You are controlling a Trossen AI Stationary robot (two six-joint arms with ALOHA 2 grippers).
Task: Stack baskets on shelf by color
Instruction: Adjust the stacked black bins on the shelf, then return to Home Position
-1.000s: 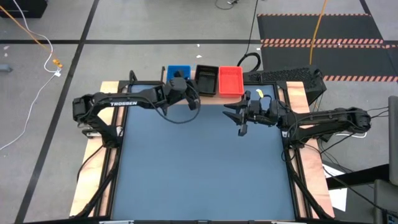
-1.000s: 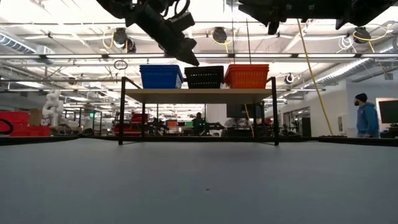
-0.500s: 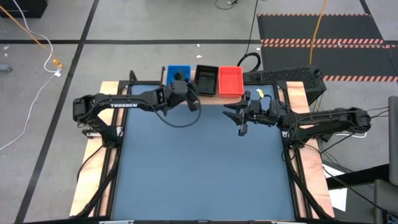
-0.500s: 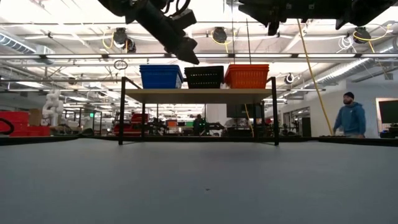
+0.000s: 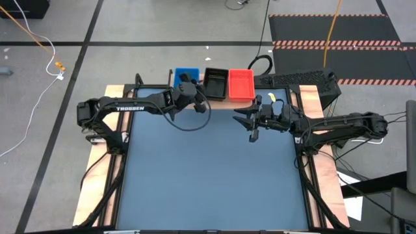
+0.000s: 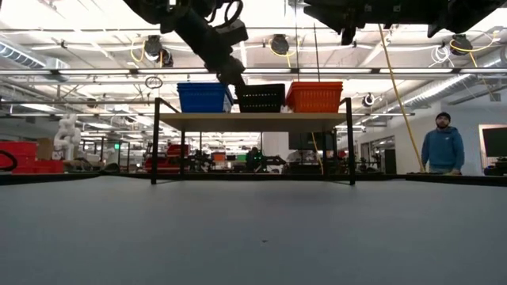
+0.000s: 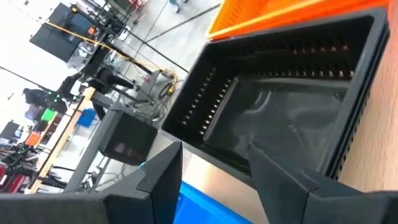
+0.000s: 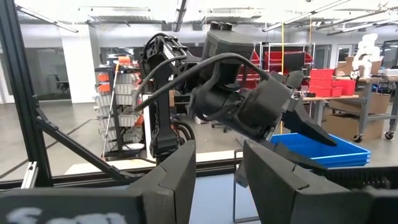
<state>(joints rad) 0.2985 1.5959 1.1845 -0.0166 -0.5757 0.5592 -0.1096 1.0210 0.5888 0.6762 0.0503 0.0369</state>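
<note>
Worktop [image 5: 208, 175] itself carries no baskets. Everything sits on the shelf [image 6: 253, 121] at its far edge, and only three stacks show.

Shelf holds three stacks in a row, touching or nearly so: blue stack [image 5: 187, 74] on the left arm's end, black stack [image 5: 216, 82] in the middle, red stack [image 5: 241, 84] on the right arm's end. Each stack's long axis runs front to back, across the shelf's length. Low view shows the three tops roughly level; layer counts can't be read.

Left arm reaches over the shelf's front edge. Left claw [image 5: 188, 88] is above the seam between blue and black. The left wrist view looks down into the black basket [image 7: 280, 118], with a blue rim [image 7: 205, 208] close under the fingers [image 7: 158, 180]. Fingers are partly open with nothing between them.

Key relation: black stack lies straight ahead of and just below the left claw, blue one immediately beside it. Left arm is clearly the nearer one to both. My read is that any next grab or nudge on those two is its job, coming in along the basket's long axis.

Right claw [image 5: 250, 120] hangs over the worktop just in front of the shelf, higher than the red stack, apart from it. Jaws partly open, empty. It's the nearer arm for red, otherwise looks parked.

Sorting by colour looks essentially done.
</note>
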